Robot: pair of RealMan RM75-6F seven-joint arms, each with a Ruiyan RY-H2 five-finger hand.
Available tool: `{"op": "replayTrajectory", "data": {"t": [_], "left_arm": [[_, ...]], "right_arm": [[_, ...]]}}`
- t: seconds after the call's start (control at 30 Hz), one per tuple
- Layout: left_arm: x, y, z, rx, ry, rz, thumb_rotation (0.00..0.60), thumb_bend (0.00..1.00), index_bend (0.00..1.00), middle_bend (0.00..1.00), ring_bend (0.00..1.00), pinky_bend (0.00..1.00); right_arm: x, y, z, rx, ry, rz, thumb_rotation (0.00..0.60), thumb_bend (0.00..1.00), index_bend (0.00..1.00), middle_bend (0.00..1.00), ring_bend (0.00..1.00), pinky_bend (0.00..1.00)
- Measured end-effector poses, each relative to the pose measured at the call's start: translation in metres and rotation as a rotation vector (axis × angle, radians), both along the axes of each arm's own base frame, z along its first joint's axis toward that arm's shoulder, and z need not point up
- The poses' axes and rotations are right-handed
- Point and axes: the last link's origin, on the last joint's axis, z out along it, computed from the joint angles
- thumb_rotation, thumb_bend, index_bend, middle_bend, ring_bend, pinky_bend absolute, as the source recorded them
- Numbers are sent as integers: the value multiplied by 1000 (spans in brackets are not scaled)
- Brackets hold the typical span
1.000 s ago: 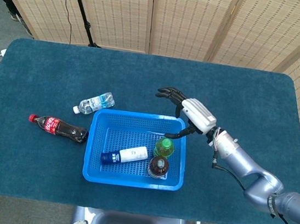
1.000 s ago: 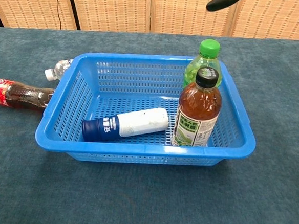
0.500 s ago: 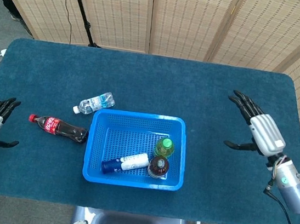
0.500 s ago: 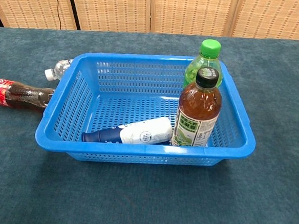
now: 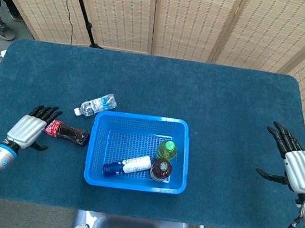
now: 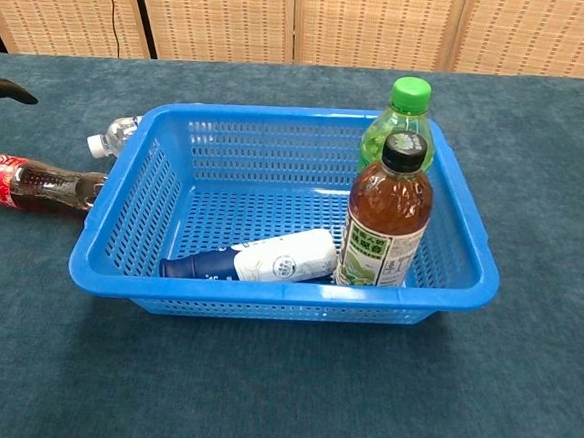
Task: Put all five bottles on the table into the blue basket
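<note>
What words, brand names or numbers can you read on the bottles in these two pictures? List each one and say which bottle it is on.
No text can be read for certain.
Cola bottle: red label with white lettering, too blurred to read.
Tea bottle: white and green label with print, too small to read.
White and blue bottle: a round mark on it, unreadable.
Water bottle: blue label, too small to read.
Green bottle: no label shows.

Three bottles sit in the basket (image 5: 97,152); cola (image 5: 66,131) and water (image 5: 97,105) lie on the desk (image 5: 227,101) (left robot hand (image 5: 29,131) over cola's cap).
</note>
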Motion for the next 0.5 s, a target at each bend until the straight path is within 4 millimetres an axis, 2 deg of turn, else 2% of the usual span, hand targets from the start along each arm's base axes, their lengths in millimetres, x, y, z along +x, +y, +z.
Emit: {"op": "replayTrajectory", "data": {"t": [0.23, 0.5], "left_arm": [[6, 4, -21, -32, 23, 10, 600, 22, 0, 0, 0, 0], [9, 12, -40, -43, 50, 25, 600, 41, 0, 0, 0, 24]], "right_arm": [[-8, 21, -4, -80, -36, -32, 600, 0, 0, 0, 0, 134], [-7, 30, 0, -123, -56, -15, 600, 0, 0, 0, 0, 134]]}}
